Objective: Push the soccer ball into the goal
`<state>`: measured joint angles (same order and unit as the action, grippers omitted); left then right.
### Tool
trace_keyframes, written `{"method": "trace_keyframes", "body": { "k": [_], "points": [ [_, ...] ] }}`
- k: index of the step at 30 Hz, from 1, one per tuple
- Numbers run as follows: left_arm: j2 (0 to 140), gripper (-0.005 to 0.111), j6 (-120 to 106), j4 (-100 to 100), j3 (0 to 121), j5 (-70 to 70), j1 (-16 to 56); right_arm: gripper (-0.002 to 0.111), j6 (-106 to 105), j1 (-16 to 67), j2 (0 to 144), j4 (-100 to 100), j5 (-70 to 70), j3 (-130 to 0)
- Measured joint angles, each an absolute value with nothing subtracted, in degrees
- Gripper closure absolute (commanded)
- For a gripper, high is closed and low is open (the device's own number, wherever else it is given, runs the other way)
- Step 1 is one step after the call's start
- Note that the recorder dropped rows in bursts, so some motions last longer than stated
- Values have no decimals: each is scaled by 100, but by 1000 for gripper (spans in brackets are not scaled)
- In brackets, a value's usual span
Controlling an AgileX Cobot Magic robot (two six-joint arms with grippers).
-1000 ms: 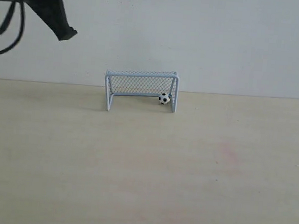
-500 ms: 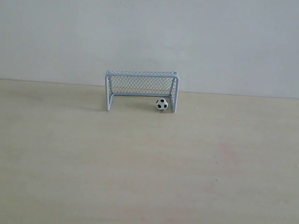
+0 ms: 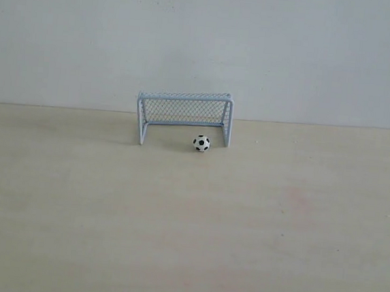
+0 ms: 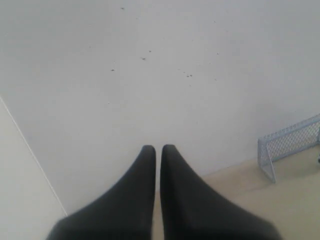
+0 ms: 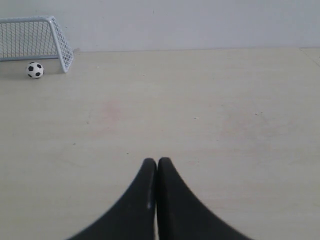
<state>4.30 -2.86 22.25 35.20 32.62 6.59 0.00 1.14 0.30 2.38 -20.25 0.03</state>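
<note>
We find the soccer ball (image 3: pixel 201 143) rolling on the table (image 3: pixel 187 241) at the mouth of the goal (image 3: pixel 186 96), near the post on the exterior view's right. Whether it crosses the line we cannot tell. Only the wrist views show the pincers: the left gripper (image 4: pixel 158 149) and right gripper (image 5: pixel 157 161) are both clenched on nothing, well apart from the ball.

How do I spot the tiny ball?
Find the pale wooden table against the white wall, then the small wire-mesh goal at its far edge. At the goal's mouth, near the right post, rolls the soccer ball: the only round thing, white with black patches.
</note>
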Motion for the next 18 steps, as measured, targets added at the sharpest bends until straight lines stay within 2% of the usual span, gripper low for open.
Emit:
{"method": "trace_keyframes", "body": {
  "k": [18],
  "points": [
    [33,102,0,2214,3520,3300,645,108,0,114,30,238,-2025,3]
  ]
}}
